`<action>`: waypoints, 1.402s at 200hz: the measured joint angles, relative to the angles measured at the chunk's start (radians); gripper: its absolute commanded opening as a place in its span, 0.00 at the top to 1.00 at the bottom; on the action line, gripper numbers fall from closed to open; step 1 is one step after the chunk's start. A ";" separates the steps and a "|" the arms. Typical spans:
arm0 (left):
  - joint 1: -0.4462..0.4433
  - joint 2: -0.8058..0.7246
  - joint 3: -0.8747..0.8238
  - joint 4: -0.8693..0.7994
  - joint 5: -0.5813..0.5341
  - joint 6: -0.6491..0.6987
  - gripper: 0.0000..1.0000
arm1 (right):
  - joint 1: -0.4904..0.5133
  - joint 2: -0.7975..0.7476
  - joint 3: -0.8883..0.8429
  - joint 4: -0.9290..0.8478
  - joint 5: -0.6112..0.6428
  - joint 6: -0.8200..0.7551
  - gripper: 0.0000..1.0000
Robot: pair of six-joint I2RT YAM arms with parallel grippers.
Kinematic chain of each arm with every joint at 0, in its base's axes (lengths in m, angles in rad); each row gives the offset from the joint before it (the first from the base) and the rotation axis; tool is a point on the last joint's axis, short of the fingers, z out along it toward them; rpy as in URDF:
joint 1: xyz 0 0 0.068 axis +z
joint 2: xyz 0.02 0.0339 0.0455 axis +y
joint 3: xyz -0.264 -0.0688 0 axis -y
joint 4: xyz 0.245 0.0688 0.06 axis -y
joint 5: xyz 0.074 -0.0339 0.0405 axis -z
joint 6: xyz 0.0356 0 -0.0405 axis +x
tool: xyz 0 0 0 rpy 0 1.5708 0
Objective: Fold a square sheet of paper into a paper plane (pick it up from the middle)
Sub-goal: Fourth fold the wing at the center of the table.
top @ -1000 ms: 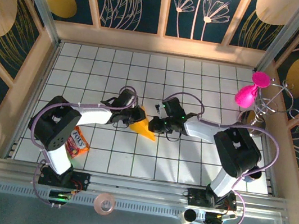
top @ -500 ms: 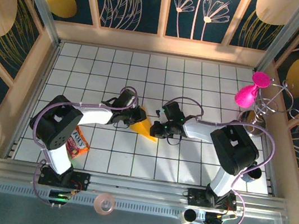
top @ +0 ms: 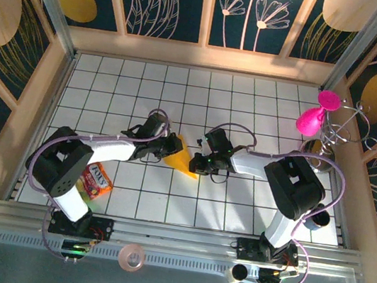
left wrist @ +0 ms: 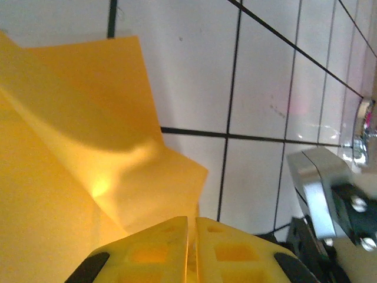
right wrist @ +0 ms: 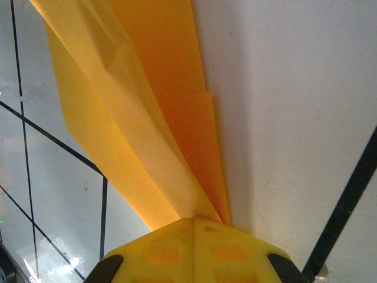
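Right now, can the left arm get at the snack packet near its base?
Probably not yet. The left end effector is shut on the paper plane, and the snack packet lies tucked close beside the arm's own elbow, an awkward fold-back.

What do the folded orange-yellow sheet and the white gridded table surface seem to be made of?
The folded orange-yellow sheet looks like thin matte paper: it holds sharp creases and bends softly without shine. The white gridded table surface seems hard and glossy, perhaps tile or laminate: it shows soft reflections, and its dark lines could be grout or print.
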 measured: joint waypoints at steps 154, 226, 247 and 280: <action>-0.060 0.123 -0.019 0.069 0.064 -0.008 0.91 | -0.010 0.019 0.003 0.023 -0.042 0.015 1.00; -0.060 0.157 0.034 -0.019 0.033 0.011 0.90 | -0.010 0.019 -0.005 0.023 -0.031 0.011 1.00; -0.052 0.164 0.050 -0.043 0.042 0.024 0.89 | -0.010 0.016 -0.012 0.030 -0.027 0.007 1.00; -0.010 0.182 0.073 -0.055 0.064 0.051 0.89 | -0.009 0.010 -0.026 0.046 -0.020 0.002 1.00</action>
